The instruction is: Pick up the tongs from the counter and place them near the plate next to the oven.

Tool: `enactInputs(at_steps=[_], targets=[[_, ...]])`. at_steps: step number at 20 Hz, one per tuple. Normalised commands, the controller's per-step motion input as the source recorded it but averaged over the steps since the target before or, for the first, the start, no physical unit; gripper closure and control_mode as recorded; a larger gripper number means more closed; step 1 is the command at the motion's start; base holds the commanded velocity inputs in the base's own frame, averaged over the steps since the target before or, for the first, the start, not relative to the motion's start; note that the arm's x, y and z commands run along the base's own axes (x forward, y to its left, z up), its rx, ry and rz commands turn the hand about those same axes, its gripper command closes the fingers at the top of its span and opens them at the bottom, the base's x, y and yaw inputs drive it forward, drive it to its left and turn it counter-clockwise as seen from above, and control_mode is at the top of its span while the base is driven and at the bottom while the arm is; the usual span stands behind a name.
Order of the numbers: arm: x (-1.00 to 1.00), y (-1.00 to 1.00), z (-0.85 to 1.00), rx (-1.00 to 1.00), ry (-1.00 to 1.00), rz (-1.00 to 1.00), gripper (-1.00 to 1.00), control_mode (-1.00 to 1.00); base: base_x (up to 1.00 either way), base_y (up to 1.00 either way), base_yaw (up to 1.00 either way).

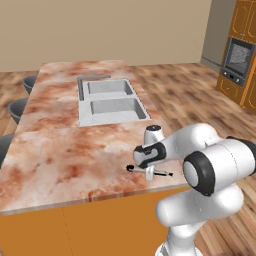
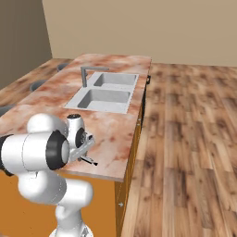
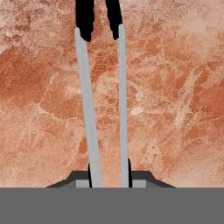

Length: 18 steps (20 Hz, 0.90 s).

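Observation:
The tongs [image 1: 162,173] lie flat on the reddish marbled counter [image 1: 60,150], close to its front edge. They are thin grey metal with black ends. My gripper [image 1: 149,172] points down onto their middle. In the hand view, the two grey arms of the tongs [image 3: 89,109] run up from between my gripper [image 3: 109,175], whose dark fingers [image 3: 129,171] press against their outer sides, shut on them. From the right, the tongs [image 2: 89,161] stick out just past the gripper [image 2: 81,155]. The oven [image 1: 238,57] sits in orange cabinets far to the right. The plate is out of view.
A grey double sink [image 1: 112,107] with a faucet [image 1: 82,82] is set into the counter behind the gripper. Dark stools [image 1: 17,107] line the counter's left side. Wooden floor [image 2: 194,139] stretches to the right of the island.

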Motion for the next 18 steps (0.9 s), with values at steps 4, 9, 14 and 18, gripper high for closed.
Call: enactInputs(at_steps=[4,9,14,18], targets=[[-0.31,-0.1,-0.01,0.04,-0.26,0.0,1.0,-1.0,0.0,0.0,0.0],[-0.46,-0.24,0.45,0.01,-0.39,0.0,1.0,-1.0,0.0,0.0,0.0],[-0.19,-0.27,0.88,0.0,-0.3,0.0,1.0,-1.0,0.0,0.0,0.0],[0.0,-0.21,0.95,0.0,-0.19,0.0,1.0,-1.0,0.0,0.0,0.0]])
